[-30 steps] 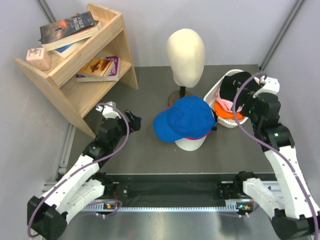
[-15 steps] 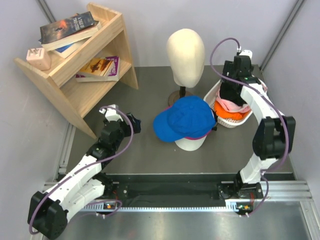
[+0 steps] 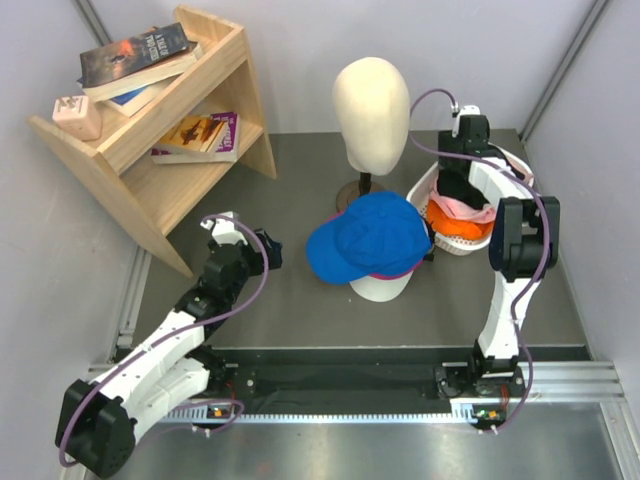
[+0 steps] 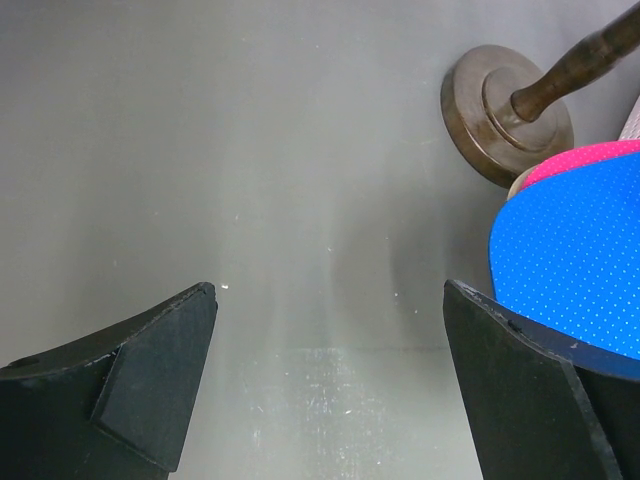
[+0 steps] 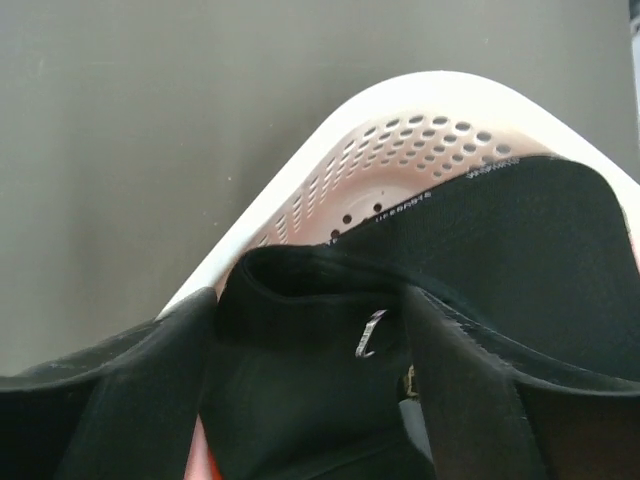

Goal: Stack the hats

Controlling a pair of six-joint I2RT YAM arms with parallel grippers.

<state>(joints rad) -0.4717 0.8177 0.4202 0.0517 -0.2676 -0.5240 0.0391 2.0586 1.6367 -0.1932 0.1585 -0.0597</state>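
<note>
A blue cap (image 3: pixel 368 238) tops a stack in the middle of the table, with a magenta cap's edge (image 3: pixel 392 271) and a white cap (image 3: pixel 383 288) under it. It also shows in the left wrist view (image 4: pixel 570 270). A black cap (image 5: pixel 520 240), a light pink cap (image 3: pixel 466 209) and an orange hat (image 3: pixel 448 226) lie in the white basket (image 3: pixel 421 188). My right gripper (image 3: pixel 461 182) is down in the basket, its fingers (image 5: pixel 130 400) apart on either side of a fold of the black cap. My left gripper (image 4: pixel 330 300) is open and empty over bare table, left of the stack.
The cream mannequin head (image 3: pixel 371 100) stands on its dark round base (image 4: pixel 500 110) behind the stack. A wooden shelf (image 3: pixel 190 110) with books fills the back left. The basket sits against the right wall.
My right arm has swung round and reached over the basket, and its gripper has come down onto the black cap. My left arm has hardly moved.
</note>
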